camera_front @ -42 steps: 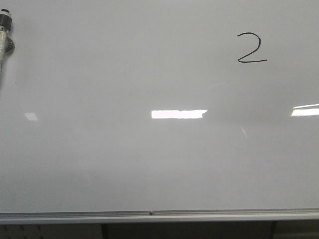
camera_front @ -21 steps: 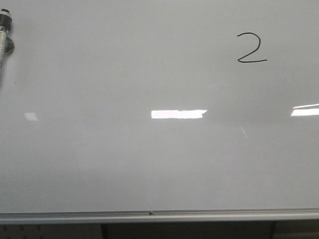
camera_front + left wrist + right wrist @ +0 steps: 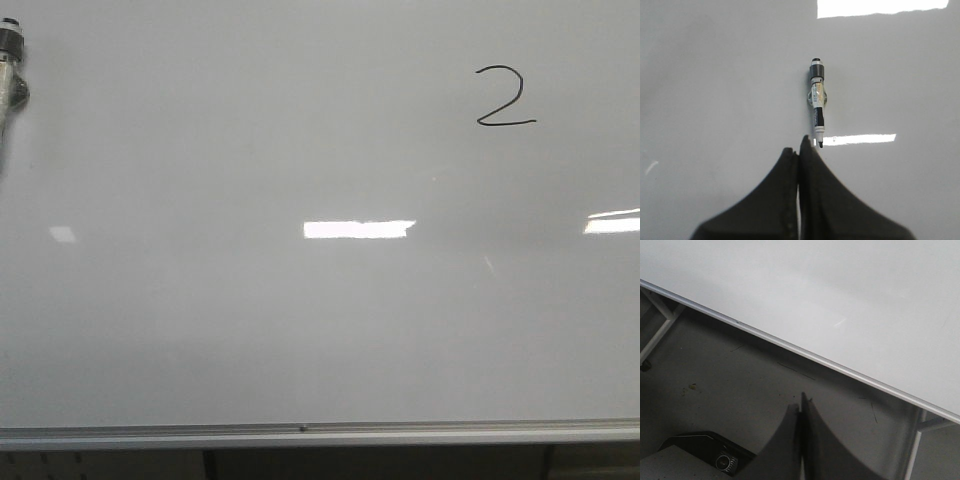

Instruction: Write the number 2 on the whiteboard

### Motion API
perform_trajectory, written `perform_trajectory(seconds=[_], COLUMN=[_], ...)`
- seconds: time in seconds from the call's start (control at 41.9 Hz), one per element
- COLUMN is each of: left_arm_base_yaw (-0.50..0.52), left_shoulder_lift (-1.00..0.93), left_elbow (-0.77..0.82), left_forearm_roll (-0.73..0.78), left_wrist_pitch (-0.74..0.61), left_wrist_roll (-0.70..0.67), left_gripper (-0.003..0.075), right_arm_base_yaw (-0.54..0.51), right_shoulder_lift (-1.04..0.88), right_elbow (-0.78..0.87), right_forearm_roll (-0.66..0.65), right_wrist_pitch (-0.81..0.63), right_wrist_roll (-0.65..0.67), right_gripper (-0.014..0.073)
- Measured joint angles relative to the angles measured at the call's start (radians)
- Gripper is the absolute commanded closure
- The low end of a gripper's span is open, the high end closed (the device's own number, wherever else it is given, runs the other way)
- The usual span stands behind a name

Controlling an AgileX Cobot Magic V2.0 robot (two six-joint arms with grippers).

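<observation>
number 2 (image 3: 505, 97): a thin black digit is sitting on the upper right of the whiteboard (image 3: 250, 330), curved top and flat base stroke both complete.
whiteboard: the glossy pale board is filling the front view, with a silver rail (image 3: 320, 433) running along its lower edge and ceiling lights glaring off it.
marker (image 3: 817, 102): it is lying on the board well to the left of the digit, at the left edge of the front view, tip pointing toward the left fingers; nothing is gripping it.
left fingers (image 3: 799, 152): they are pressing together with nothing between them, just short of the marker's tip.
right fingers (image 3: 801, 407): they are also pressed together and holding nothing, hanging off the board past the rail, over the floor (image 3: 740, 390).
step in hand: judging by the finished digit and the marker lying free, the writing is looking done and the arms are appearing to rest clear.
next move: probably nothing more on the board is being called for; if a retouch were needed, the left fingers would have to part and take the marker barrel first.
</observation>
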State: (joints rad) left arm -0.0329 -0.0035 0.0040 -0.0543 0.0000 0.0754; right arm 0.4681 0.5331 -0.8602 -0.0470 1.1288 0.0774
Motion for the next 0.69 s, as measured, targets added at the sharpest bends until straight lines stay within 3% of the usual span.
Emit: perform_trajectory(seconds=[0.501,0.692], left_arm_base_yaw=[0.000,0.043], left_shoulder_lift=[0.000,0.000], left_elbow=[0.000,0.000], left_forearm_roll=[-0.006,-0.017], left_wrist_pitch=[-0.011,-0.011], left_wrist_roll=[0.000,0.000], left_gripper=[0.0739,0.0739], right_arm_base_yaw=[0.000,0.000], right_shoulder_lift=[0.000,0.000], right_elbow=[0.000,0.000], right_forearm_roll=[0.000,0.000], right_wrist_pitch=[0.000,0.000], right_wrist_roll=[0.000,0.000], right_gripper=[0.0663,0.0663])
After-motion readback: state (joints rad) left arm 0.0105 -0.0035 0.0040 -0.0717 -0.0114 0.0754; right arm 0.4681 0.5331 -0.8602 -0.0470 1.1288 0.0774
